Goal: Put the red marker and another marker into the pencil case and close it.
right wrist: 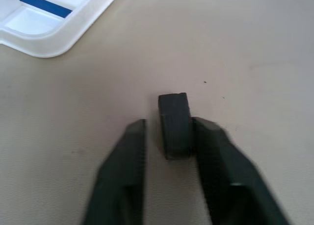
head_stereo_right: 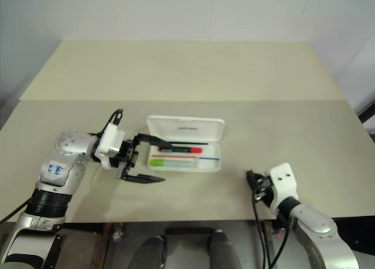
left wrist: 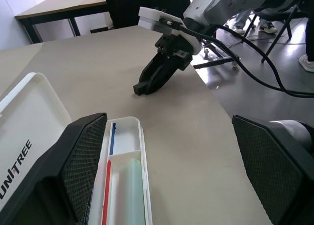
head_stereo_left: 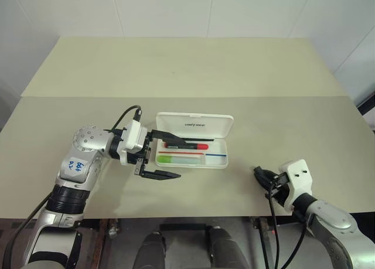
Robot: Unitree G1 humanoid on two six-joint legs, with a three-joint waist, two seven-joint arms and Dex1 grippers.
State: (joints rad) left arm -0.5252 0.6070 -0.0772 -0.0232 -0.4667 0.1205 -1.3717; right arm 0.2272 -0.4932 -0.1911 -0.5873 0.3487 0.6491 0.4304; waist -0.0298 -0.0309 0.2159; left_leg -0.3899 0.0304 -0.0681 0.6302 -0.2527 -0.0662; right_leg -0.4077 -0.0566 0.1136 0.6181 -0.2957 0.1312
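Both markers, the red marker (head_stereo_left: 186, 145) and another marker (head_stereo_left: 180, 159), are lying inside the open pencil case (head_stereo_left: 193, 123) on the desk (head_stereo_left: 304, 128); closing is remaining. The left hand (head_stereo_left: 166, 155) is gaping wide and empty at the case, needing to swing the lid down; the right hand (right wrist: 169, 132) is sitting pinched on a small black block (right wrist: 174, 122).

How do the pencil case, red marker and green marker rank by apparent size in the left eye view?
1. pencil case, far the largest.
2. green marker.
3. red marker.
The markers look close in length, so their order is unsure.
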